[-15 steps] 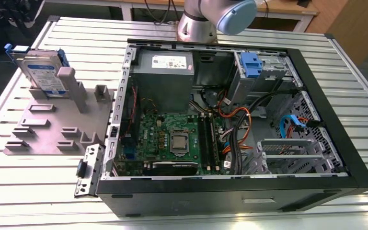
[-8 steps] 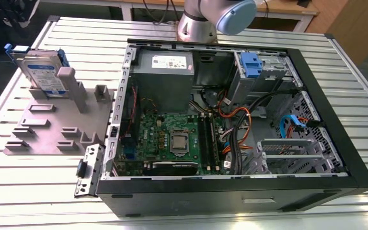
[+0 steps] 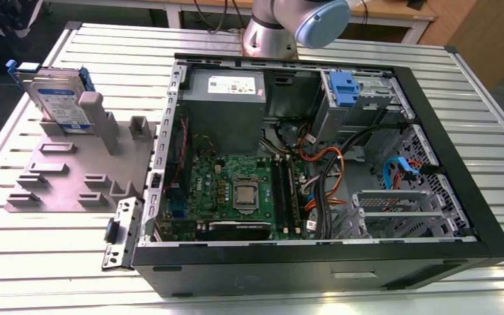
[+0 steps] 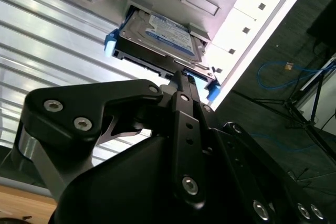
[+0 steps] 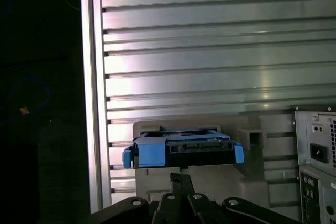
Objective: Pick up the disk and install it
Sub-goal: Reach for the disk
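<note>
Gripper [image 4: 181, 77]: in both wrist views my fingers look drawn together to a narrow tip, holding nothing. The tip sits in line with the disk's near edge; I can't tell whether it touches.

Disk [image 4: 157, 38]: stands on edge in the grey holder [image 3: 68, 164] on the table [image 3: 24, 262], at the exterior view's left of the open computer case [image 3: 488, 197]. Its long axis is roughly upright and the connector end faces me. The label face is turned toward the exterior camera.

Handling, my judgement: stiff, dense, smooth-faced metal that won't take knocks well. The blue rails look like they would flex. Best gripped across the thin dimension on the flat faces, clear of the connector.
</note>
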`<control>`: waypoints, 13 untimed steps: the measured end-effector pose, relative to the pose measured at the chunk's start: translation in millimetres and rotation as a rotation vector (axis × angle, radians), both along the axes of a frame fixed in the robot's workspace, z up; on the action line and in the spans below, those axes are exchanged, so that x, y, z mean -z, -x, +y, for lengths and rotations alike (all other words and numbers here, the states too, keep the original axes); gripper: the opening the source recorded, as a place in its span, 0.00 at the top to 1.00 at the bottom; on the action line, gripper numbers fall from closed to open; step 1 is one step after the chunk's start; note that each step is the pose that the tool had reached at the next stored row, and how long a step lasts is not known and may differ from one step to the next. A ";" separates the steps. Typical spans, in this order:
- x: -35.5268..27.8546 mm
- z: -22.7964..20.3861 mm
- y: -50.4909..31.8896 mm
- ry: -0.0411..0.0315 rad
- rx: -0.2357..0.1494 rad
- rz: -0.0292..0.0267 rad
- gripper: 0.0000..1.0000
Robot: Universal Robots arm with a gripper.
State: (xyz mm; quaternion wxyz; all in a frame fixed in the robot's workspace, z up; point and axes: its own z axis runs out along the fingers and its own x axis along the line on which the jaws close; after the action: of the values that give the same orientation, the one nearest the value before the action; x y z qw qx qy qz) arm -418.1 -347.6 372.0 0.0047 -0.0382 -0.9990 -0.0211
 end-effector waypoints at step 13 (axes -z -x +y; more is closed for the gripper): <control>0.9 0.3 8.2 0.0001 0.000 0.0001 0.89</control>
State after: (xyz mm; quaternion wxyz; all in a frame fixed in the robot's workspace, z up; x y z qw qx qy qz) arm -426.3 -347.3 371.1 0.0047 -0.0382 -0.9990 -0.0210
